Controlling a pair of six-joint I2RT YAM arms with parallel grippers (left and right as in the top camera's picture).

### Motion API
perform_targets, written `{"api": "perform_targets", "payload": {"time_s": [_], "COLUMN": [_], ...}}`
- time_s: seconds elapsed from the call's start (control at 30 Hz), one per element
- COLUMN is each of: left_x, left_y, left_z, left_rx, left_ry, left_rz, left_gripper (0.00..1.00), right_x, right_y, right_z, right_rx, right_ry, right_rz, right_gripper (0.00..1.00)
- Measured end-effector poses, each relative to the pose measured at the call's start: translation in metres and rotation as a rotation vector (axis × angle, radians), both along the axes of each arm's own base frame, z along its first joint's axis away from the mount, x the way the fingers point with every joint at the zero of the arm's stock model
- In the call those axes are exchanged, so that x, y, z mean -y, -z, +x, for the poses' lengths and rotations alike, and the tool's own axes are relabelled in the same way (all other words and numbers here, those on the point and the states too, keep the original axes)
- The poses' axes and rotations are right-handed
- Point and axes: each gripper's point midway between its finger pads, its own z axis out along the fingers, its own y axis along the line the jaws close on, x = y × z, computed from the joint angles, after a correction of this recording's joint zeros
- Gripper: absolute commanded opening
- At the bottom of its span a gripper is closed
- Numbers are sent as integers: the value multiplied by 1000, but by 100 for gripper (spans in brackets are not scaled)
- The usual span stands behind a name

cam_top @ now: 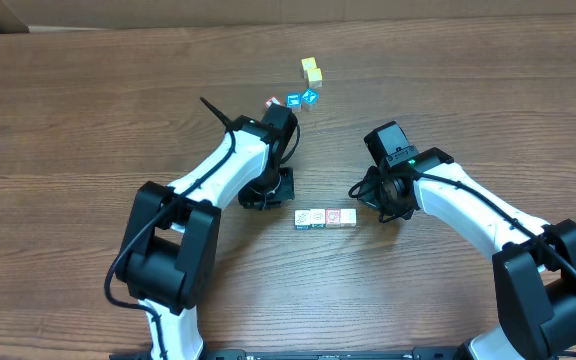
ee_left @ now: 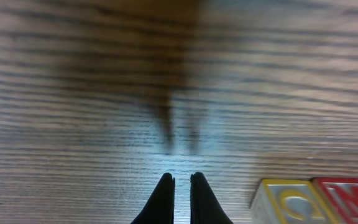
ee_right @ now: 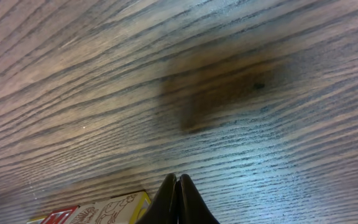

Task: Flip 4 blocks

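You had the blocks (cam_top: 325,218) lying in a short, tight row on the tabletop (cam_top: 88,110), touching side by side, between the two arms and slightly nearer you than either. From overhead the row read as four, though they were too small to count with certainty. The jaws on your left arm (cam_top: 218,170) were together and empty, tips low over bare wood just to the left of the row; the left wrist view showed a yellow-framed block (ee_left: 289,202) and a red-framed block (ee_left: 347,198) off to one side of them, not touched. The jaws on your right arm (cam_top: 468,205) were pressed together too, holding nothing, with the row's other end just beside them in the right wrist view. Two yellow cubes (cam_top: 312,70) and some blue-faced cubes (cam_top: 301,99) sat well apart at the far side. As for progress, I could not tell which faces had started upward, so no flip could be counted as done. With both arms empty-handed and the row undisturbed, I judged no flip was under way.
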Motion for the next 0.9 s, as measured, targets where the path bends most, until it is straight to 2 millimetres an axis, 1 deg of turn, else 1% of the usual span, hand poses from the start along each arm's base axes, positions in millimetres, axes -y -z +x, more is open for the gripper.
{"api": "perform_targets", "payload": {"time_s": [0.2,0.4,0.67,0.9], "left_x": [5,12,13,20], "left_y": [0,-1,-3,-3], "left_z": [-8,-14,-23,-25], "left_rx": [-40,-69,-109,-105], "left_ry": [1,4,5,24], "left_rz": [-31,-78,-79,-85], "left_gripper": [4,4,4,4], "right_x": [3,1,-8,-10], "right_y": [3,5,7,16], "right_z": [-14,-14,-16,-26], "right_rx": [-60,-56,-65,-95], "right_ry": [12,17,7,5], "right_rz": [-5,9,62,85], "right_gripper": [4,4,4,4]}}
